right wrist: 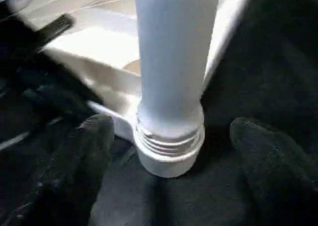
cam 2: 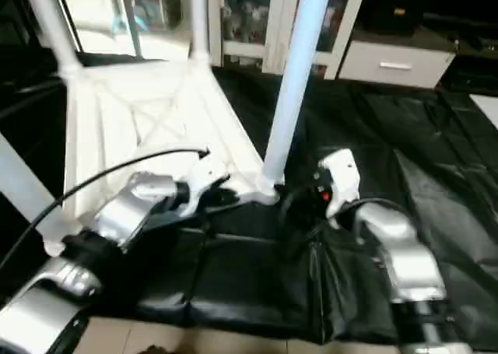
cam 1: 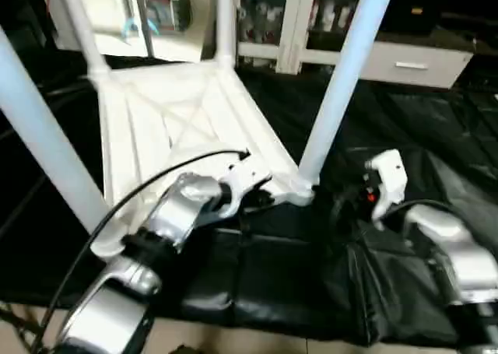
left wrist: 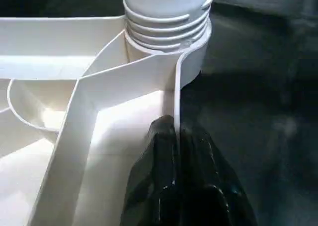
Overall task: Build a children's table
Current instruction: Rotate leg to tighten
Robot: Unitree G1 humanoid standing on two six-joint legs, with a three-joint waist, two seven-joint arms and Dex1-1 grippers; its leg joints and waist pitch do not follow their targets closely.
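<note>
The children's table lies upside down on a black cloth, its white ribbed top (cam 1: pixel 179 113) facing up. Several white legs stand upright in the corner sockets. The nearest right leg (cam 1: pixel 342 82) sits in its threaded socket (right wrist: pixel 169 151). My left gripper (cam 1: pixel 261 194) is shut on the top's thin rim wall (left wrist: pixel 175 102) just beside that socket, one black finger (left wrist: pixel 154 181) on each side of the wall. My right gripper (right wrist: pixel 171 146) is open at the foot of the same leg. Its fingers (right wrist: pixel 94 136) stand on either side of the leg, apart from it.
The black cloth (cam 1: pixel 412 128) covers the floor around the table and folds up near my right arm. A white glass-door cabinet (cam 1: pixel 311 19) and a low drawer unit (cam 1: pixel 412 62) stand behind. A black cable (cam 1: pixel 140 187) arches over my left forearm. Pale floor (cam 1: pixel 233 340) shows at the near edge.
</note>
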